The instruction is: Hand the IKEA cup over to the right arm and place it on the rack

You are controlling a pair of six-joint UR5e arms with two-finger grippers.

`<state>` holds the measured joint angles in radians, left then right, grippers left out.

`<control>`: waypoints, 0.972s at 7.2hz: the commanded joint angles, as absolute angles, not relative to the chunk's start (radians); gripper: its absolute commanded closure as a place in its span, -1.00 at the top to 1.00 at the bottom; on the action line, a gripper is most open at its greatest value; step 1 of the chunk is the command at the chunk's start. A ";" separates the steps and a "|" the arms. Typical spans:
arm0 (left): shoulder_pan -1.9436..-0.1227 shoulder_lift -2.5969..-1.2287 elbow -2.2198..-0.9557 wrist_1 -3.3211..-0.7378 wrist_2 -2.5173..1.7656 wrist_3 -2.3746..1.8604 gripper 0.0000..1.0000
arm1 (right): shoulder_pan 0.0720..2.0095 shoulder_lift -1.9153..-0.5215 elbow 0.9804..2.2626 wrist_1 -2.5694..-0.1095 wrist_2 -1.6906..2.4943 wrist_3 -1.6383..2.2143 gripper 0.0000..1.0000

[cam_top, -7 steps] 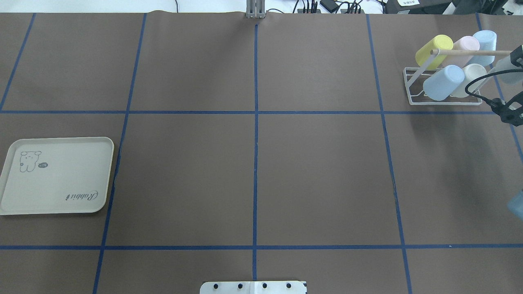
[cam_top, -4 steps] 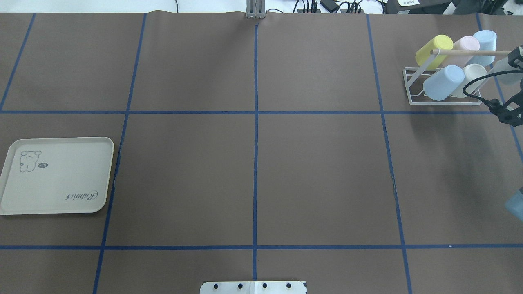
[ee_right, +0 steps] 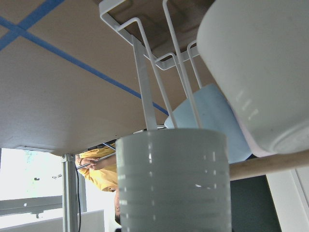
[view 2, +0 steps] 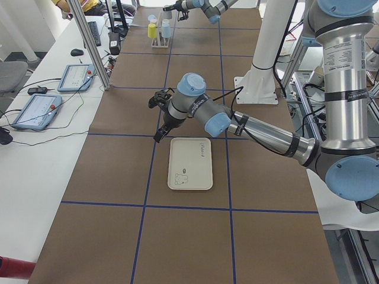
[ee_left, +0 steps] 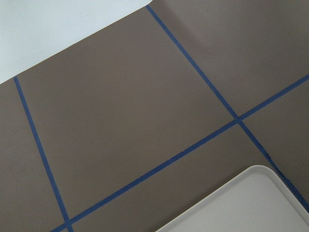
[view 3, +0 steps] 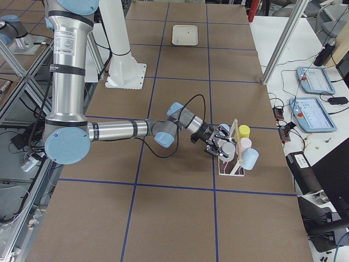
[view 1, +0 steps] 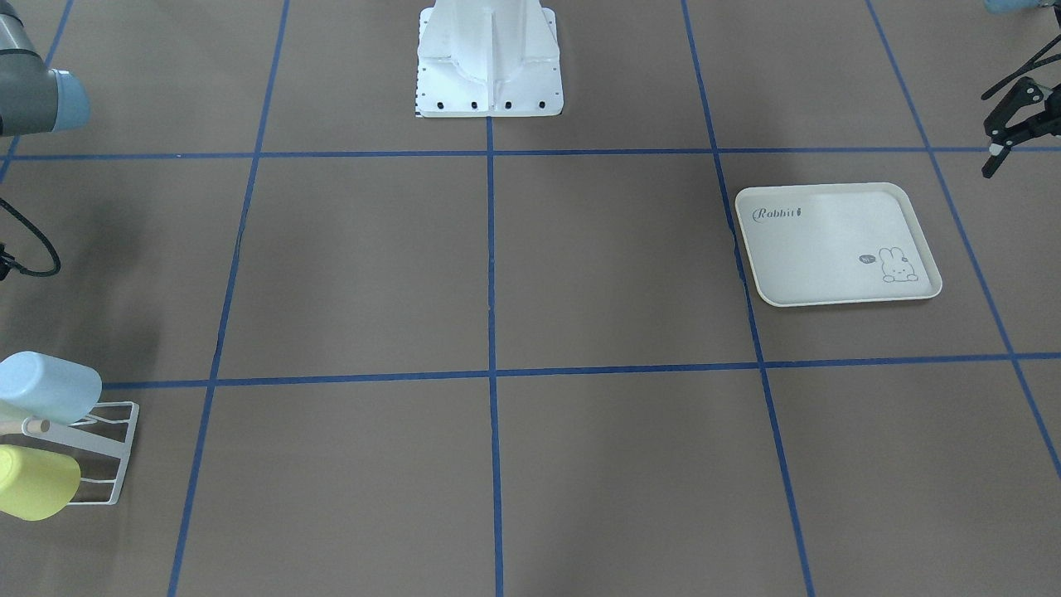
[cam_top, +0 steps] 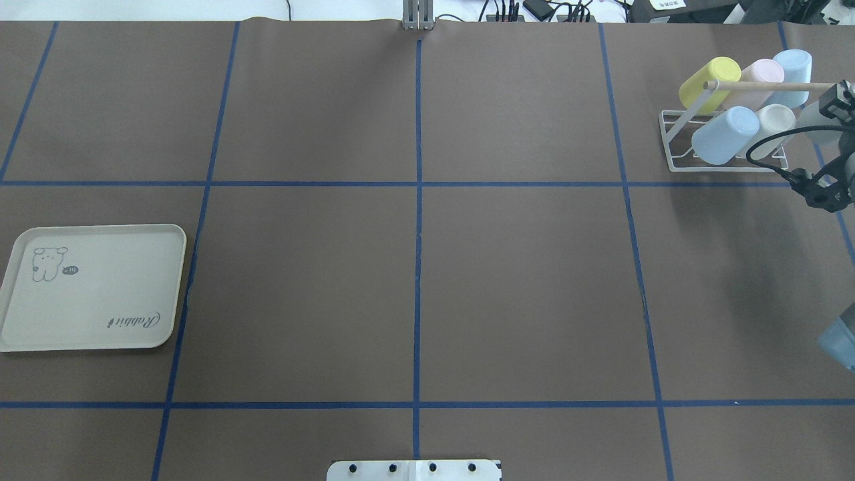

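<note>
Looking across from your side, you can read "Rabbit" on the cream tray (view 1: 837,245), next to one small drawn rabbit. The left tool (view 1: 991,151) hangs near the tray, jaws spread wide with nothing between them. At the lower left edge, one light-blue cup (view 1: 46,385) and one yellow cup (view 1: 33,482) show on the rack (view 1: 108,452).

From overhead you can count five cups on the rack: one yellow, one pink cup (cam_top: 761,77), two light-blue and one cream-white cup (cam_top: 775,119). A sixth, the pale grey IKEA cup (cam_top: 816,121), is at the end of the right arm (cam_top: 828,190), just beside the rack's right end. The surface (cam_top: 521,287) is brown paper marked into squares by blue tape lines (cam_top: 417,267).

From the left end you see two tablets (view 2: 74,77) on a white side surface. The print on the arm's label is too small to read.

From the right end, the right tool (view 3: 221,146) is up against the rack.

The left wrist camera gives you brown paper, tape and one corner of the tray.

In the right wrist camera the ribbed IKEA cup fills the lower middle, carried by the right tool with the fingers out of frame. It is close to the rack's wires and wooden rod (ee_right: 270,164). A person in yellow (ee_right: 99,169) shows beyond the surface's edge.
</note>
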<state>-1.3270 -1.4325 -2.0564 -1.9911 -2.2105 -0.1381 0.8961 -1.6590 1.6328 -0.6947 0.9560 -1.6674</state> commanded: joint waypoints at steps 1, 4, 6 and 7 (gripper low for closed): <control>-1.327 -1.433 -2.054 -1.991 -2.210 -0.138 1.00 | 0.882 -1.654 1.628 -0.695 0.937 -1.671 0.63; -1.327 -1.433 -2.056 -1.991 -2.210 -0.138 1.00 | 0.870 -1.644 1.611 -0.693 0.905 -1.663 0.98; -1.327 -1.433 -2.060 -1.991 -2.209 -0.138 1.00 | 0.873 -1.584 1.608 -0.696 0.888 -1.613 0.98; -1.328 -1.431 -2.062 -1.991 -2.209 -0.138 1.00 | 0.877 -1.583 1.609 -0.696 0.890 -1.501 0.98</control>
<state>-1.3271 -1.4325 -2.0595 -1.9911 -2.2094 -0.1381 0.8735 -1.6010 1.6096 -0.6947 0.8927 -1.6015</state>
